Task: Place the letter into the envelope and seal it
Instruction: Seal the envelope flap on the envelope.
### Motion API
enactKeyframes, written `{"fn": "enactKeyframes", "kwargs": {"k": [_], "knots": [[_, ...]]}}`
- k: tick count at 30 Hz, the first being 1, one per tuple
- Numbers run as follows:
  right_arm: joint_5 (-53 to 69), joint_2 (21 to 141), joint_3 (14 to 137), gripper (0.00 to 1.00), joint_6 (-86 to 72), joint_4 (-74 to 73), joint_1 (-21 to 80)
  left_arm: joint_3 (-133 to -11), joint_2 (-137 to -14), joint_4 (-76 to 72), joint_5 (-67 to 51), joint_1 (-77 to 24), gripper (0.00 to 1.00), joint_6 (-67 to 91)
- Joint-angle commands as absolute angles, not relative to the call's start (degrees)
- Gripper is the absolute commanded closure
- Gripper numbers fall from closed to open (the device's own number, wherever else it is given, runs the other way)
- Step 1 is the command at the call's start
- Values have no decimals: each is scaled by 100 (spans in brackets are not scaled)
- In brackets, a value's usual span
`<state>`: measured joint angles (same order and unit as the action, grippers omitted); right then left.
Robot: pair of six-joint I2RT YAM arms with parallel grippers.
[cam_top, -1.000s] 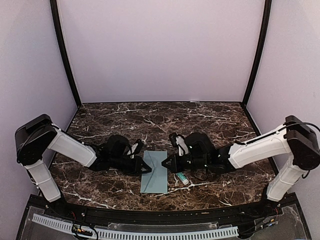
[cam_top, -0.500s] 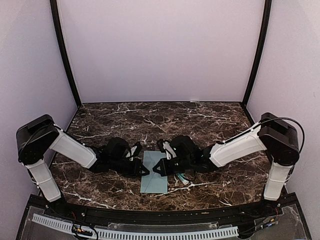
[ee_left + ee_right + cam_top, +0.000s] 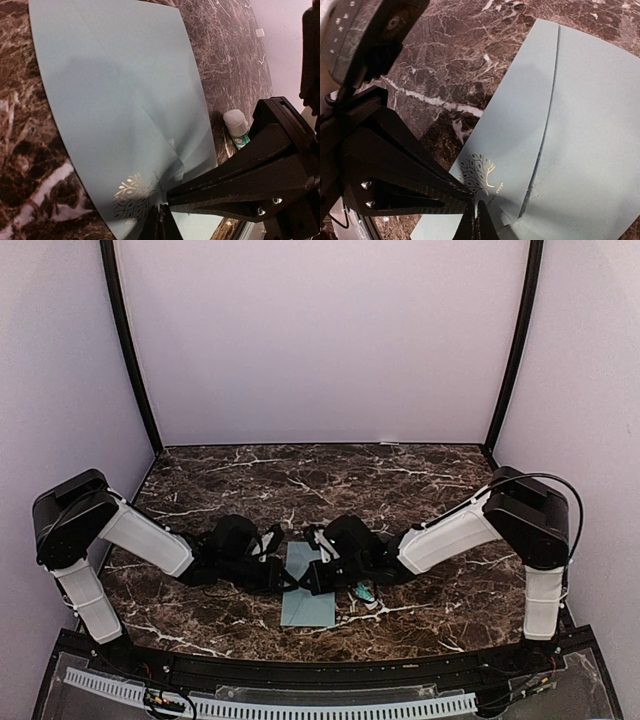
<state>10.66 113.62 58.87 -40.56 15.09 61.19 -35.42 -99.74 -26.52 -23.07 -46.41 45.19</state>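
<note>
One counter (image 3: 430, 490): dark marble, carrying everything.
Left hand (image 3: 291, 581): mine, fingers pressed together, tip down on the envelope (image 3: 308, 610) by its gold leaf print.
Envelope: pale teal, flat at the counter's near middle, flap folded over.
Right hand (image 3: 306, 586): fingers together, tip beside my left one.
Glue stick (image 3: 364, 593): just right of the envelope.

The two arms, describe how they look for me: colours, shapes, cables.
Both the left arm and right arm have white links with bulky black joint housings. A thin black cable runs outside the right arm's elbow. The left gripper and right gripper are matte black, with wedge-shaped fingers tapering to points and small silver screws.
</note>
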Motion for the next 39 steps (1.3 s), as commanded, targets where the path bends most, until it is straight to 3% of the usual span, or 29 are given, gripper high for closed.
{"fn": "enactKeyframes", "kwargs": {"k": [1,29,39], "knots": [[910,11611,6142,100,-4068,1328,6127,-3400,-9956,-2348,-2220,-4682,98,4398],[1013,11880,6014,100,-4699,1415,5688,-2591,-9487,-2559,-1972,-5462,99,4813],[1167,11537,5442,100,-4760,1571,5785,-2681,-9578,-2621,-1980,-5474,99,4843]]}}
